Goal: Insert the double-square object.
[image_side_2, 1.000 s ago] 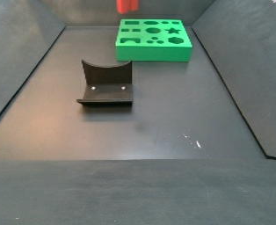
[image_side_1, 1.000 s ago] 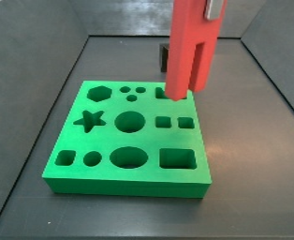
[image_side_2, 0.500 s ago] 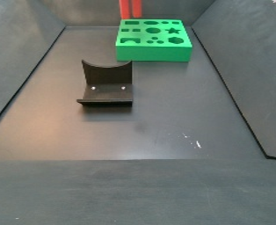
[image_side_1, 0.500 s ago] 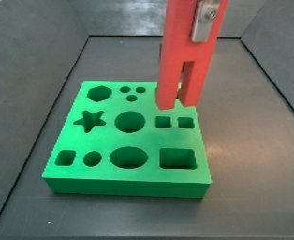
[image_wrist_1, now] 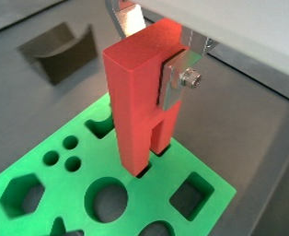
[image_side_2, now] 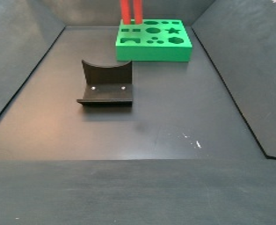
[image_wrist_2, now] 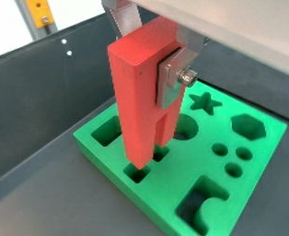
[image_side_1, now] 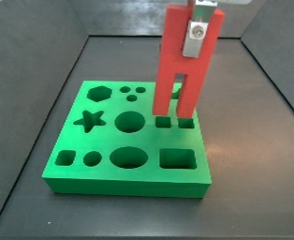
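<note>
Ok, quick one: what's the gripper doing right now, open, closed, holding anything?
Gripper: closed on the double-square object, holding it upright above the green board, legs at its two square holes.

The place was a robotics test cell in a lab, not a home. A bare dark worktop (image_side_2: pixel 141 167) sat boxed in by grey walls. On it stood a green board (image_side_1: pixel 131 141) of shaped cut-outs and a dark fixture (image_side_2: pixel 105 85), while the pincer (image_side_1: pixel 201 23) hung above the board.
</note>
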